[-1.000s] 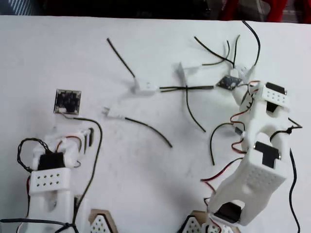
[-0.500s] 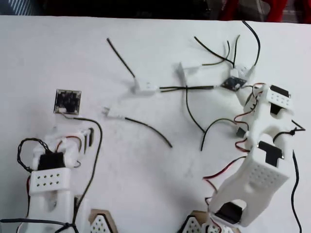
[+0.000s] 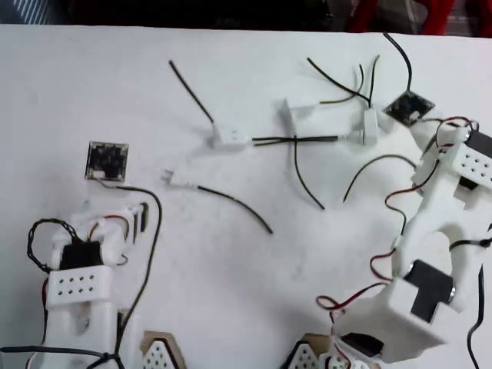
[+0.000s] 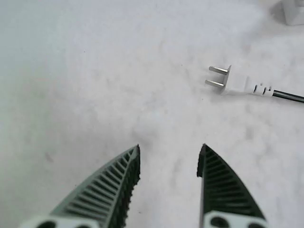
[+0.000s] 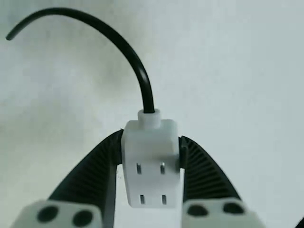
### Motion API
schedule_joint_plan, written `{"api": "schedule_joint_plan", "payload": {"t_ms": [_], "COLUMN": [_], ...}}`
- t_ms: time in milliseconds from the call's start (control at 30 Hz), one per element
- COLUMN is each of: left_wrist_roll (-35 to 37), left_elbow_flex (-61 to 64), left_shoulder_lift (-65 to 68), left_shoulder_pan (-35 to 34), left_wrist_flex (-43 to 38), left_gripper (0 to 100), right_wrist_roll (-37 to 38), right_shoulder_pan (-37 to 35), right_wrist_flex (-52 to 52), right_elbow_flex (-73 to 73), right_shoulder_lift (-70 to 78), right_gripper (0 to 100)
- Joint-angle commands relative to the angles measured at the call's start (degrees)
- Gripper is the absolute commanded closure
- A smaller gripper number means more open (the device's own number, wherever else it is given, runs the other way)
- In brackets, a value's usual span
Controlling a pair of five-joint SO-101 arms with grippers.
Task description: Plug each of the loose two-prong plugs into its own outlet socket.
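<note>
Fingers (image 5: 204, 175) of right gripper (image 5: 152, 141) clamped on socket (image 5: 151, 164), its cord (image 5: 146, 85) arcing away. Fingers of left gripper (image 4: 168, 151) apart over bench (image 4: 85, 66); plug (image 4: 236, 83) lies near.

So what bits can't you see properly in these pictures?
Left wrist view: a white block at the corner is cut off by the edge; kind unclear.
Left wrist view: the white two-prong plug's black cord runs off the edge.
Right wrist view: the right gripper covers the sides of the white socket block.
</note>
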Motion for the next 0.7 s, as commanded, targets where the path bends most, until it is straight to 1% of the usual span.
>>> {"api": "schedule_joint_plan", "payload": {"t_ms": [0,67,133,300,367,500,567,667], "left_wrist_roll": [0.0,0.0,0.0,0.0,0.0,0.09,0.18,0.35], "left_elbow_flex": [0.09,0.09,0.09,0.09,0.09,0.0,0.0,-0.09], "left_shoulder_lift": [-1.27,-1.27,-1.27,-1.27,-1.27,-1.27,-1.27,-1.27], "left_shoulder_pan": [-0.57,-0.57,-0.57,-0.57,-0.66,-0.66,-0.66,-0.84], "left_wrist_flex": [-1.14,-1.14,-1.14,-1.14,-1.14,-1.14,-1.14,-1.14], "left_gripper": [79,79,79,79,79,79,79,79], "right_wrist_roll": [-7.21,-11.43,-13.01,-13.19,-13.54,-19.34,-20.92,-20.92], "right_shoulder_pan": [-3.82,-6.29,-9.19,-18.33,-23.16,-35.03,-41.19,-48.92], "right_wrist_flex": [-0.4,-0.4,-0.4,-0.48,-0.75,-0.84,-1.19,-6.46], "right_elbow_flex": [-0.35,-0.35,-0.18,5.54,9.32,16.53,19.6,24.79], "right_shoulder_lift": [-6.11,-8.31,-10.68,-17.63,-21.05,-26.86,-28.53,-28.97], "right_gripper": [98.1,98.1,98.1,98.1,98.1,98.1,98.1,98.1]}}
